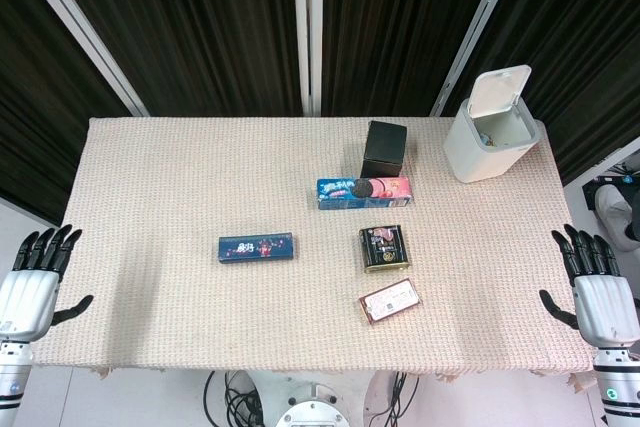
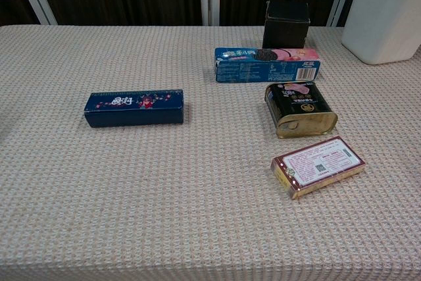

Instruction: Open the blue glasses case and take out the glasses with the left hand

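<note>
The blue glasses case (image 1: 256, 247) lies closed on the beige tablecloth, left of centre; in the chest view the blue glasses case (image 2: 134, 108) is a long dark-blue box with a printed lid. The glasses are hidden inside. My left hand (image 1: 38, 277) hangs off the table's left edge, fingers spread and holding nothing, well left of the case. My right hand (image 1: 593, 282) is beside the right edge, fingers spread and empty. Neither hand shows in the chest view.
Right of the case lie a blue-and-pink biscuit box (image 1: 363, 192), a black box (image 1: 384, 150), a dark tin (image 1: 384, 248) and a small red-brown packet (image 1: 390, 300). A white bin (image 1: 492, 127) with its lid up stands at the far right corner.
</note>
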`<control>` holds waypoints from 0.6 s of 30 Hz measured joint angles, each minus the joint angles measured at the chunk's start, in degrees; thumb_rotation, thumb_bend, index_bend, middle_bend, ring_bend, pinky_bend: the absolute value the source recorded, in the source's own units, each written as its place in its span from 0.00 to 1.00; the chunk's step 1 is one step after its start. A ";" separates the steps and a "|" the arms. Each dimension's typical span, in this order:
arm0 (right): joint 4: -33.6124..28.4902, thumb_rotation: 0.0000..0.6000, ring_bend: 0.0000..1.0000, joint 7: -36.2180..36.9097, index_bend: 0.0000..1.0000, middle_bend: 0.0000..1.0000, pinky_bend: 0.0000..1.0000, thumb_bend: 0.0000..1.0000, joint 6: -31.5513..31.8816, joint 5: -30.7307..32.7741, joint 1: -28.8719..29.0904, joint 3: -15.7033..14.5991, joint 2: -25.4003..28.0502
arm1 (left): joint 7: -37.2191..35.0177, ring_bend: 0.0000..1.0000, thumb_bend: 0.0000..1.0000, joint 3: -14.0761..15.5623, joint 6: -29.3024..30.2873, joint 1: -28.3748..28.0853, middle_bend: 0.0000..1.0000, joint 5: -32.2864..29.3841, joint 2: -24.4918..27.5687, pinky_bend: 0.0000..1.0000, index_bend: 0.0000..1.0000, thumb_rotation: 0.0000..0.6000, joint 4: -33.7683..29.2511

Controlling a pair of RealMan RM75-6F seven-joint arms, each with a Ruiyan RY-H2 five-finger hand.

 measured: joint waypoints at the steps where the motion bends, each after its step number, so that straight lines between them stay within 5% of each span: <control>1: 0.02 1.00 0.00 -0.04 0.00 0.00 0.00 0.20 -0.01 0.05 -0.03 0.00 0.01 | -0.17 0.00 0.15 -0.01 -0.08 -0.04 0.02 -0.03 0.05 0.00 0.05 1.00 0.00; 13: -0.50 1.00 0.00 0.03 0.00 0.00 0.00 0.20 1.37 0.05 -0.34 0.79 0.59 | -1.11 0.00 0.15 -0.45 -1.86 -1.69 0.02 0.37 -0.09 0.00 0.08 1.00 0.10; 18: -0.11 1.00 0.00 0.12 0.00 0.00 0.00 0.20 0.96 0.11 -0.36 0.61 0.81 | -1.44 0.00 0.15 -0.54 -3.39 -3.85 0.08 2.77 -0.26 0.09 0.11 1.00 -0.41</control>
